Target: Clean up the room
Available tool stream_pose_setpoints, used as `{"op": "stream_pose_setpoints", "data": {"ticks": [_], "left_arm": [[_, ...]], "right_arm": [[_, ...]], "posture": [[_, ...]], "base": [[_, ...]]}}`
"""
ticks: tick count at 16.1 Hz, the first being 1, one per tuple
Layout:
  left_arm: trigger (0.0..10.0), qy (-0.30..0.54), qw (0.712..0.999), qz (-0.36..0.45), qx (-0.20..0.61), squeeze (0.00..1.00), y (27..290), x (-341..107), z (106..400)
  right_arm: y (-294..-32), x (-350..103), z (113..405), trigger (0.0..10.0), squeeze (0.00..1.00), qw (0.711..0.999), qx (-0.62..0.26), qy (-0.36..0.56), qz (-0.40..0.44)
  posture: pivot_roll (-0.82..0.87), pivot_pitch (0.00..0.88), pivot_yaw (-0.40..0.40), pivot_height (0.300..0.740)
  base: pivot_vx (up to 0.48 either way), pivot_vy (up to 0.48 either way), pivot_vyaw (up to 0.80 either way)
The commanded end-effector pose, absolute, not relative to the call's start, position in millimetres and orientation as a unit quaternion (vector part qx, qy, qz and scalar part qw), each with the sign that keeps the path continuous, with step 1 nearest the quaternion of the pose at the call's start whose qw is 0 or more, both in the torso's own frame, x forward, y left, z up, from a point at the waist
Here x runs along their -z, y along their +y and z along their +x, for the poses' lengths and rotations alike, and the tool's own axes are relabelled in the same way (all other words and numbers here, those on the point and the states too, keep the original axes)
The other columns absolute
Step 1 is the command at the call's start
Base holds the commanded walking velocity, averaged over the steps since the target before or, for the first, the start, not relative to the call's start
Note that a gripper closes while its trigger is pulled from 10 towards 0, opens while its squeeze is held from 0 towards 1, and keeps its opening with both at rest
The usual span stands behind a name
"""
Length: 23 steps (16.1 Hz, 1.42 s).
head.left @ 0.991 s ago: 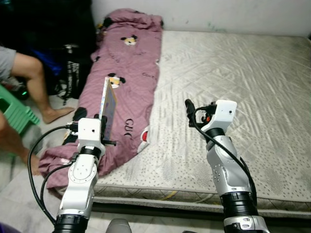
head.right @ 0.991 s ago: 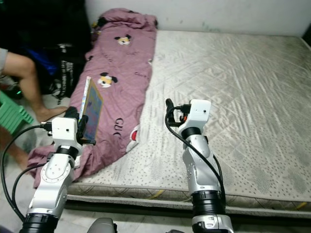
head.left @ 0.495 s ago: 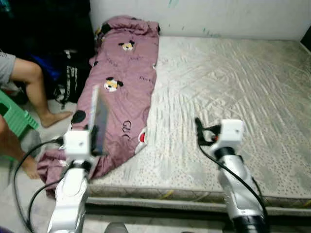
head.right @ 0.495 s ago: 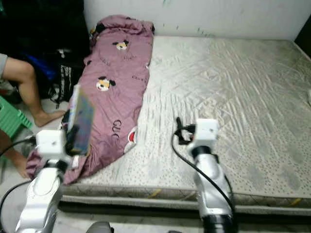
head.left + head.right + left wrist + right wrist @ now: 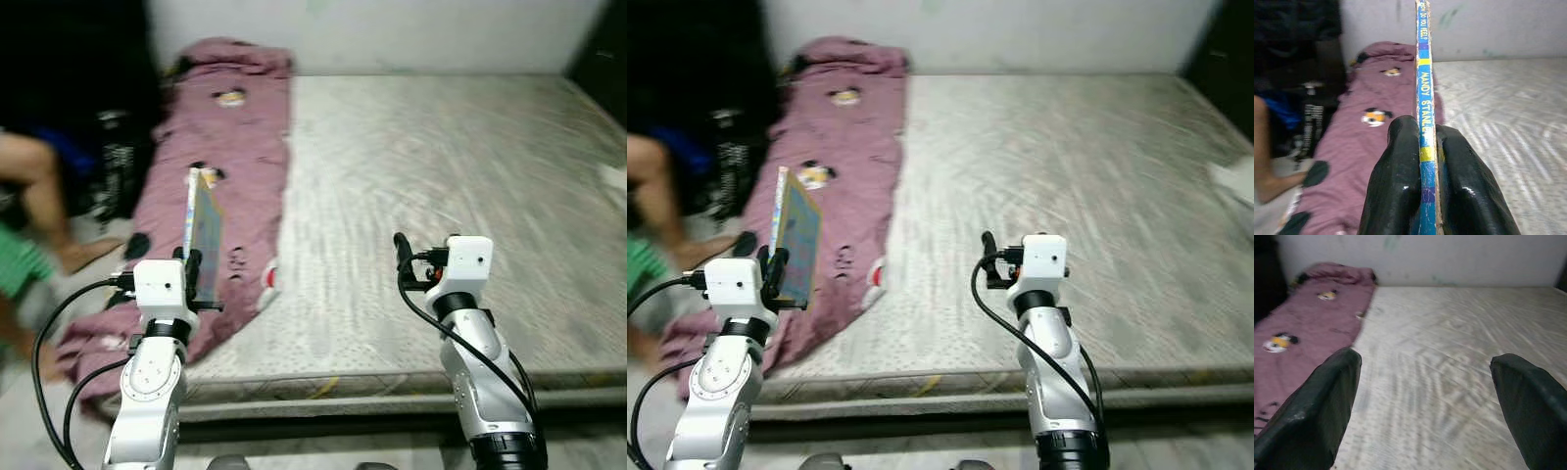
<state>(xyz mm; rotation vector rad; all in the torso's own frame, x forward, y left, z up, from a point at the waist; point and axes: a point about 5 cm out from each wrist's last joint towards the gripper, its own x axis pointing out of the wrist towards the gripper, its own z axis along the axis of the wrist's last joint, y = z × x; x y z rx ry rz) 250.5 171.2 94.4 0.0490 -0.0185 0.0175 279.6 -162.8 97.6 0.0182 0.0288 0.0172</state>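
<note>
Before us lies a bare mattress (image 5: 460,166), with a purple blanket (image 5: 220,147) running along its left edge and spilling over the near left corner. A person's leg (image 5: 39,186) shows beyond that edge. Our left gripper (image 5: 1422,166) is clenched on a thin book (image 5: 201,230), upright over the blanket's near end. Our right gripper (image 5: 1425,396) hangs released, its 2 fingers spread, above the near edge.

Place: a bedroom in a home
Bed: a wide bare quilted mattress (image 5: 431,186) raised off the floor
Bedding: a mauve cartoon-print blanket (image 5: 216,166) along the mattress's left edge, bunched at the far end
Wall: a plain pale wall (image 5: 372,34) on the far side
Left side: a seated person's bare leg (image 5: 44,186) and dark bags (image 5: 113,157)
</note>
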Motion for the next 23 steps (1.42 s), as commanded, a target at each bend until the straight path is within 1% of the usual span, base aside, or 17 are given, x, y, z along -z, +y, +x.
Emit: {"op": "stream_pose_setpoints", "data": {"ticks": [1, 3, 9, 23], "left_arm": [[10.0, -0.031, 0.999, 0.028, -0.008, 0.00, 173.1, -105.6, 252.0], [10.0, -0.029, 0.999, 0.028, -0.007, 0.00, 173.2, -105.2, 251.9], [10.0, -0.026, 0.999, 0.027, -0.006, 0.00, 172.7, -105.6, 253.5], [10.0, -0.031, 0.999, 0.025, -0.007, 0.00, 169.2, -107.4, 259.1]], "right_arm": [[-159.7, -103.5, 281.1, 10.0, 0.00, 1.000, -0.015, 0.006, 0.009], [-159.6, -103.2, 281.0, 10.0, 0.00, 1.000, -0.015, 0.007, 0.009], [-157.8, -102.8, 283.3, 10.0, 0.00, 1.000, -0.018, 0.010, 0.006], [-156.5, -103.6, 288.6, 10.0, 0.00, 1.000, -0.021, 0.007, -0.004]], "posture": [[0.05, 0.000, -0.011, 0.740], [0.05, 0.000, -0.011, 0.740], [0.06, 0.000, -0.011, 0.740], [0.05, 0.000, -0.014, 0.740]], "base": [[0.000, 0.000, 0.00], [0.000, -0.129, 0.00], [0.000, -0.365, 0.00], [0.000, -0.465, 0.00]]}}
